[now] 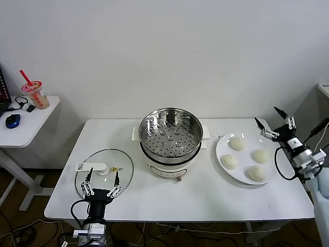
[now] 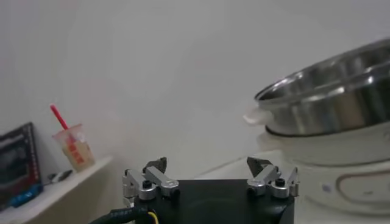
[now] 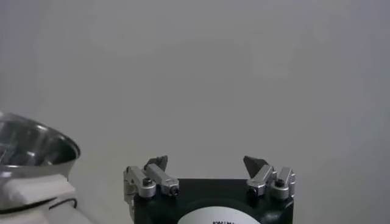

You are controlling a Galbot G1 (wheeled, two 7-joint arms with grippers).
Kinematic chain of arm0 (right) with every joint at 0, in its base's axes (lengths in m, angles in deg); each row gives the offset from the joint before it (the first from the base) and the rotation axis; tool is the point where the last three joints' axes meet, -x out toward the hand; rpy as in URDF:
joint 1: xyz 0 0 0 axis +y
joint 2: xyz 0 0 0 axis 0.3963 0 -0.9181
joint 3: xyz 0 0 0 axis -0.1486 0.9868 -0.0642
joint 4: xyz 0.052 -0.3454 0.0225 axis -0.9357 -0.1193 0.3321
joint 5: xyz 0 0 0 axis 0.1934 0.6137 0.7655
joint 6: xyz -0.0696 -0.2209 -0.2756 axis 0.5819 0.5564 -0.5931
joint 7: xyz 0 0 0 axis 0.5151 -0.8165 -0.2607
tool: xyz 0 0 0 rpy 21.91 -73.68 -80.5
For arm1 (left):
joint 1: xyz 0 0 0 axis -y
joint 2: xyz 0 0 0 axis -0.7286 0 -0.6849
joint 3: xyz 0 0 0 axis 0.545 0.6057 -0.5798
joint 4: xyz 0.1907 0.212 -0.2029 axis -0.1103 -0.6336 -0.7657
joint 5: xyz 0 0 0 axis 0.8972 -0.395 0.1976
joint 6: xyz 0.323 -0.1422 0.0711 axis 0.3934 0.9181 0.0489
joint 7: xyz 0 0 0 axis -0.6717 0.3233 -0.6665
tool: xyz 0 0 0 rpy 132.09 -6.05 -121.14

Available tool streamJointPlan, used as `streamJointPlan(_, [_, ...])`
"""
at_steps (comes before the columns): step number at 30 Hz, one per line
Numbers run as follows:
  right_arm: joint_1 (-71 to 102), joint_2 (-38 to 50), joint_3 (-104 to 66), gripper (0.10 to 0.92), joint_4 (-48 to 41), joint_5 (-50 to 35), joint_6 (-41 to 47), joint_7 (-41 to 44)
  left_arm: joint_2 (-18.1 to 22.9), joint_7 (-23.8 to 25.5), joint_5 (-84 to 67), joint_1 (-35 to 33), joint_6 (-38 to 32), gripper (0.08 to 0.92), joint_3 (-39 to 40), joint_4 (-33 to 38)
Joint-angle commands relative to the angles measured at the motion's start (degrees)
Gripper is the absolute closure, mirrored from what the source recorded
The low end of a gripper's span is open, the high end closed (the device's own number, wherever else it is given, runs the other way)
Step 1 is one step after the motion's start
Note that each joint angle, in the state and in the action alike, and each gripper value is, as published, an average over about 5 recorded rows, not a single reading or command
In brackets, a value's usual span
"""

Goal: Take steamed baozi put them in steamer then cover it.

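Note:
Several pale round steamed baozi (image 1: 236,143) lie on a flat white plate (image 1: 222,148) at the right of the table. The steamer (image 1: 170,135), a shiny steel pot with a perforated tray on a white base, stands at the table's middle and holds nothing. Its rim also shows in the left wrist view as the steamer (image 2: 329,97) and in the right wrist view as the steamer (image 3: 30,146). My left gripper (image 1: 103,176) is open over the near edge of the glass lid (image 1: 104,171). My right gripper (image 1: 275,122) is open, above and right of the plate.
A small white side table (image 1: 31,121) at the left holds a drink cup with a red straw (image 1: 37,95) and a blue mouse (image 1: 13,121). A white wall stands behind the table. Cables lie on the floor below.

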Motion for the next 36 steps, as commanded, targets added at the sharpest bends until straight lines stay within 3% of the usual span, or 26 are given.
streamJointPlan(1, [15.2, -13.9, -6.1, 0.203, 6.7, 0.3, -10.4, -7.7, 0.5, -0.1, 12.6, 0.2, 6.4, 0.177, -2.5, 0.5])
streamJointPlan(15, [23.1, -19.4, 2.7, 0.203, 16.5, 3.5, 0.9, -13.7, 2.8, 1.7, -8.6, -0.2, -1.6, 0.177, -0.4, 2.8])
streamJointPlan(36, [26.5, -17.8, 9.3, 0.203, 21.7, 2.6, 4.6, -10.9, 5.0, 2.0, -10.9, -3.3, -2.0, 0.177, -1.5, 3.2])
